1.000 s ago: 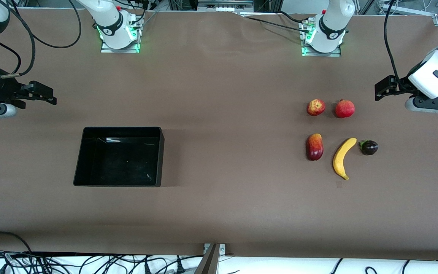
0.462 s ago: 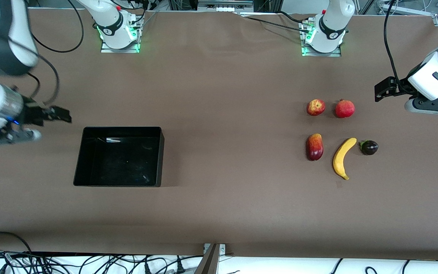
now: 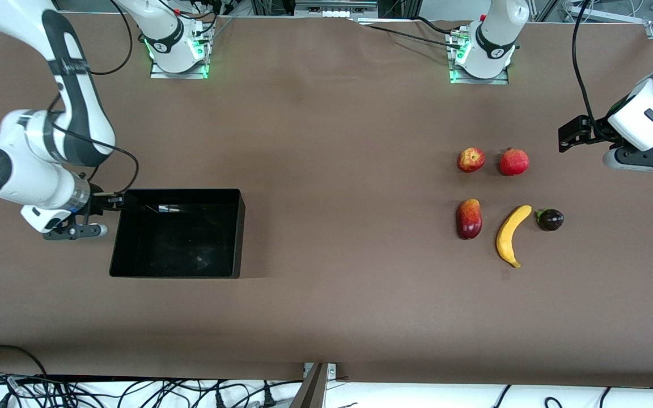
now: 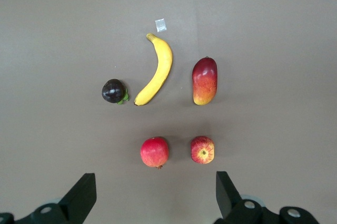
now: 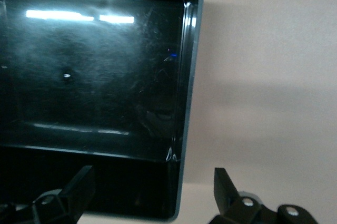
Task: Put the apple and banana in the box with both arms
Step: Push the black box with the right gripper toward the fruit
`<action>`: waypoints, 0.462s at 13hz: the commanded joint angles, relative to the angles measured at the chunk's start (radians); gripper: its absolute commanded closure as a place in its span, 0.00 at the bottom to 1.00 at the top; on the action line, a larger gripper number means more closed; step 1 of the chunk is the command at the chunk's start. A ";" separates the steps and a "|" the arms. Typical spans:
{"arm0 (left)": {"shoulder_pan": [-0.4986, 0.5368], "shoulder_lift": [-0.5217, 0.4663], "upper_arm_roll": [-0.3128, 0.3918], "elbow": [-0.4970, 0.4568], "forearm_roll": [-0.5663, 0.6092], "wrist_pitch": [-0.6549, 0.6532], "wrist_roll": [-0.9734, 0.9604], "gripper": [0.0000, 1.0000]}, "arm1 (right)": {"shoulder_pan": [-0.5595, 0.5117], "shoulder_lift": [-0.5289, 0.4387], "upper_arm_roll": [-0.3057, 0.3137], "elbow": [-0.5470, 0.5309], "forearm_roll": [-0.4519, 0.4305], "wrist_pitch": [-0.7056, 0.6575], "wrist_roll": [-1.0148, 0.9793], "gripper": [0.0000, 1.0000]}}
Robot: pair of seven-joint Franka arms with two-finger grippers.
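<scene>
The apple (image 3: 470, 160) lies beside a red crowned fruit, and it also shows in the left wrist view (image 4: 202, 149). The banana (image 3: 512, 234) lies nearer to the front camera than the apple and shows in the left wrist view (image 4: 156, 70). The black box (image 3: 179, 243) stands empty toward the right arm's end of the table. My right gripper (image 3: 112, 199) is open and empty over a corner of the box (image 5: 95, 76), its own fingers (image 5: 226, 187) spread wide. My left gripper (image 3: 571, 135) is open and empty over bare table, off the fruits toward the left arm's end.
A uniformly red crowned fruit (image 3: 514, 162) lies beside the apple. A dark-red and yellow elongated fruit (image 3: 469, 219) and a small dark purple fruit (image 3: 550, 219) flank the banana. A small patch (image 3: 505, 275) marks the table by the banana's tip. Cables run along the table's edges.
My right arm has swung in from the table's end, and its gripper has come to the box's corner. My left gripper has barely shifted. The fruits have not moved.
</scene>
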 commanded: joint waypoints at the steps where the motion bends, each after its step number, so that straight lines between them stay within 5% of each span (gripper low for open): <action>1: 0.006 0.020 0.002 0.032 -0.005 -0.008 0.010 0.00 | -0.026 0.035 0.004 -0.022 -0.008 0.064 -0.009 0.00; 3: 0.004 0.020 0.002 0.032 -0.003 -0.008 0.010 0.00 | -0.051 0.050 0.005 -0.049 -0.007 0.103 -0.037 0.00; 6: 0.007 0.028 0.002 0.033 -0.009 -0.008 0.011 0.00 | -0.052 0.079 0.005 -0.075 -0.004 0.153 -0.038 0.16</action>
